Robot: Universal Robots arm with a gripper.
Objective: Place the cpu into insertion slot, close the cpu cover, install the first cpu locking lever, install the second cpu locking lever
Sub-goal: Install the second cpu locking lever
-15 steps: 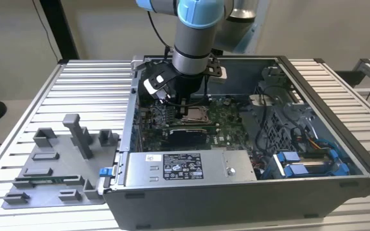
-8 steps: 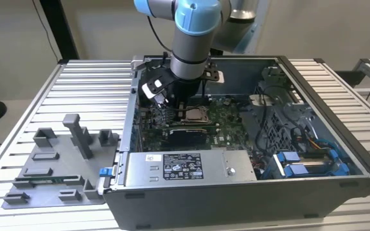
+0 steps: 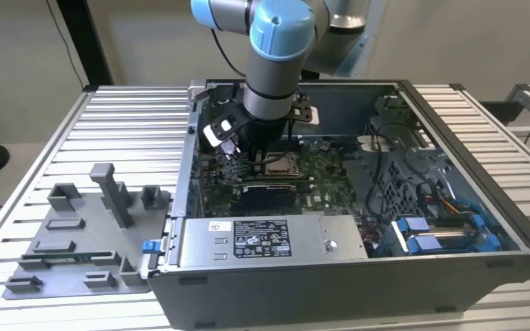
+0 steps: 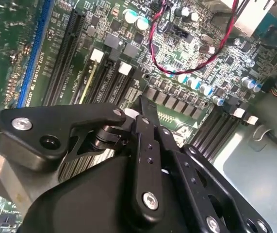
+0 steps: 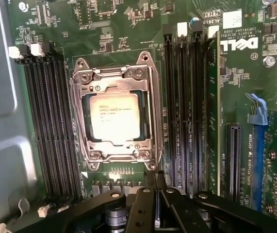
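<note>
— Just ahead of the gripper (image 5: 150, 191), what does the first wrist view show?

— The cpu (image 5: 114, 117) lies flat in the insertion slot (image 5: 115, 118), silvery face up, and the cpu cover (image 5: 150, 114) is down around it, so the chip shows through the square window. Rows of black memory slots (image 5: 48, 126) run along both sides of the socket on the green motherboard (image 5: 235, 87).

— And the second wrist view?

— That one looks past the black gripper linkage (image 4: 148, 160) toward another part of the motherboard (image 4: 211, 43): long black slots, a row of capacitors and a twisted red-and-black cable (image 4: 196, 63). The fingertips (image 4: 144, 109) come together into one narrow point just above the board, with no gap visible and nothing between them.

— So the claw is closed?

— Closed, empty, with its tip just short of the socket's nearest edge.

— What does the exterior view add?

— The arm (image 3: 275, 76) reaches straight down into the open computer case (image 3: 339, 289), with the gripper (image 3: 263, 162) beside the socket (image 3: 286, 164). Well away, on the exterior view's left, a grey fixture tray (image 3: 72, 241) sits on the slatted table (image 3: 127, 117).
</note>
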